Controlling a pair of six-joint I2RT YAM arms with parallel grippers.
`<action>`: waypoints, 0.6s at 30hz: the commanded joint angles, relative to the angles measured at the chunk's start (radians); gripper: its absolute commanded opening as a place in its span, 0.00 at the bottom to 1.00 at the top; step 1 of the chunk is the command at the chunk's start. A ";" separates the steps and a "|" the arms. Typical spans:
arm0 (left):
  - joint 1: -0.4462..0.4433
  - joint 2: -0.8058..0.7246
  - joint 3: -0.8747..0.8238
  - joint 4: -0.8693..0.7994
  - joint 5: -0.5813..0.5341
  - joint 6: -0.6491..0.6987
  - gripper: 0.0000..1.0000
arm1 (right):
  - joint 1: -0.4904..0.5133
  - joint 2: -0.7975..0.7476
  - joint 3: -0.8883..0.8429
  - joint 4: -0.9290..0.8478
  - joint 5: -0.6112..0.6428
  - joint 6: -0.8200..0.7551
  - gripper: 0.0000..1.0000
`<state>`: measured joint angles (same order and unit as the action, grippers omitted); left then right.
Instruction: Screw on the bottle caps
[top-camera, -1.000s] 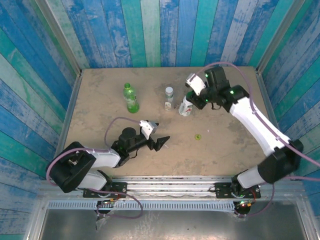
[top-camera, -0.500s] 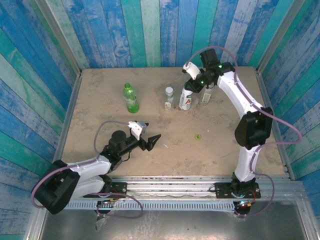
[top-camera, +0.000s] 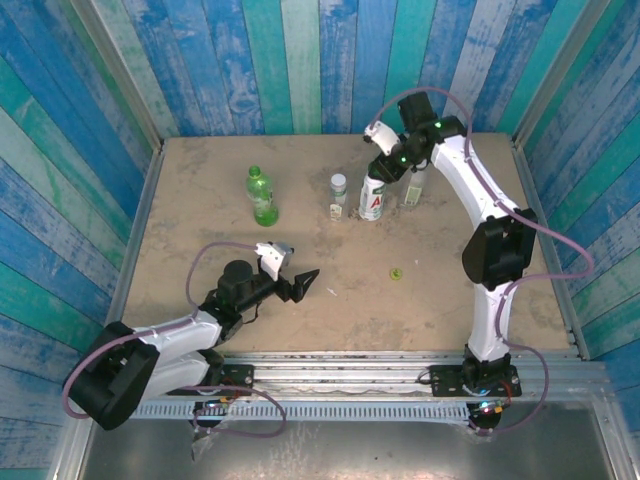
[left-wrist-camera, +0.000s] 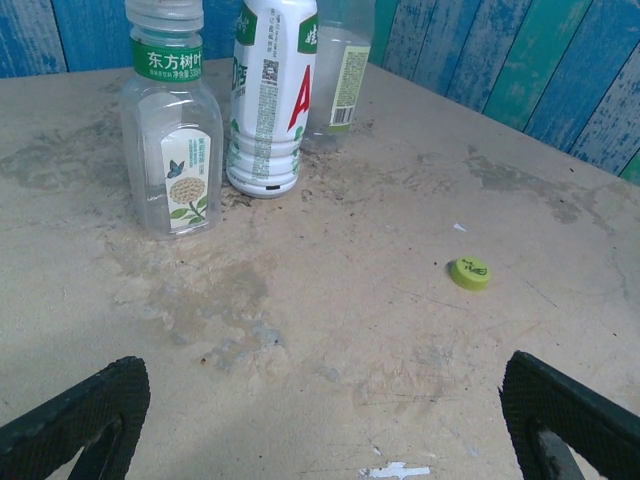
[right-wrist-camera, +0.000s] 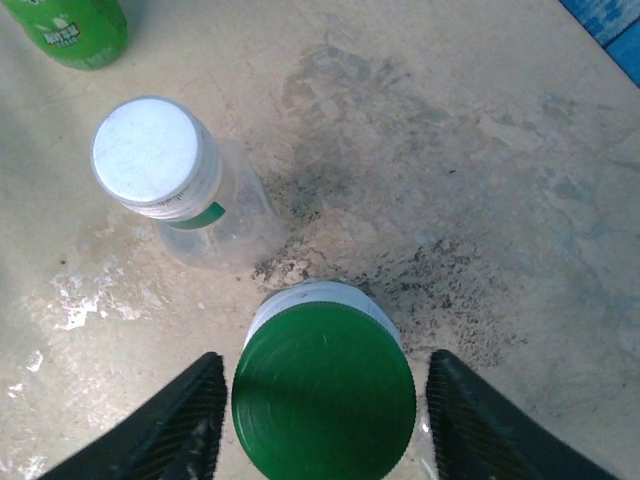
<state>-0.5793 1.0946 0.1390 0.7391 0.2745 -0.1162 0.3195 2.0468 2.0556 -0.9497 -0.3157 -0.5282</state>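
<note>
Right fingers spread astride dark green cap on white bottle; yellow-green cap loose at its 5 o'clock; left fingers spread.

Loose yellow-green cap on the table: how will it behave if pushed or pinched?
The yellow-green cap looks small and light, so it probably skids when nudged. Lying flat on the table, it likely offers little height to pinch.

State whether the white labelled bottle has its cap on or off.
On: the dark green cap sits atop the white bottle; how tight, cannot tell.
</note>
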 joint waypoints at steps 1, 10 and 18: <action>0.007 -0.012 0.001 0.003 0.004 0.005 0.94 | -0.004 0.011 0.044 -0.028 0.020 -0.007 0.64; 0.110 -0.075 -0.037 0.105 -0.068 -0.026 0.94 | 0.001 -0.162 -0.107 0.092 0.008 0.013 0.86; 0.247 -0.020 0.075 0.089 -0.205 0.003 0.94 | 0.106 -0.493 -0.577 0.486 -0.065 0.102 0.89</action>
<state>-0.3702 1.0420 0.1608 0.7933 0.1402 -0.1246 0.3824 1.6379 1.5963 -0.6460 -0.3325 -0.4778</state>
